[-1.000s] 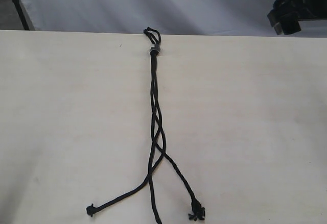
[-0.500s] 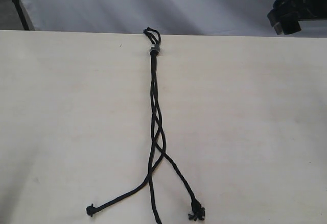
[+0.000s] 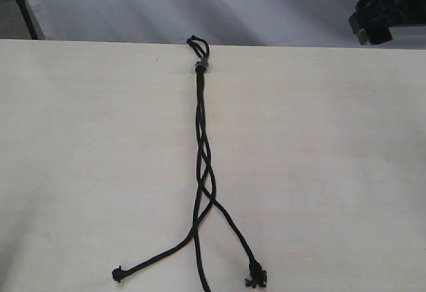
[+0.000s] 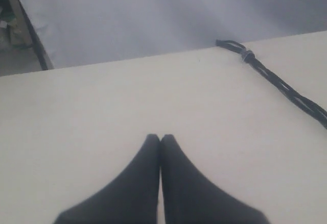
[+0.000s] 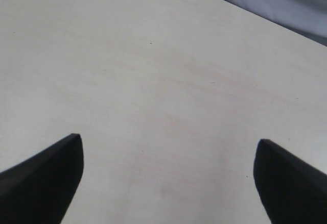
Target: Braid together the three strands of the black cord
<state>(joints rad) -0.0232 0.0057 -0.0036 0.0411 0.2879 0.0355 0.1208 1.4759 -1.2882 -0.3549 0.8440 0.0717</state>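
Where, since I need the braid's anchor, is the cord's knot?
In the exterior view the knot lies at the table's far edge, near mid-width, the three strands trailing from it toward the camera.

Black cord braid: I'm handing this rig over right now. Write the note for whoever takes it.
Left gripper: jaws shut, empty, over the bare table, clear of the cord.
Right gripper: jaws wide open, empty, no cord between them.
Black cord: flat on the table, knot at the table's edge, three strands loosely crossed a few times midway, lower ends splayed apart.
Done: a loose start at most.
Left: grasp the strands and braid down to the tips.
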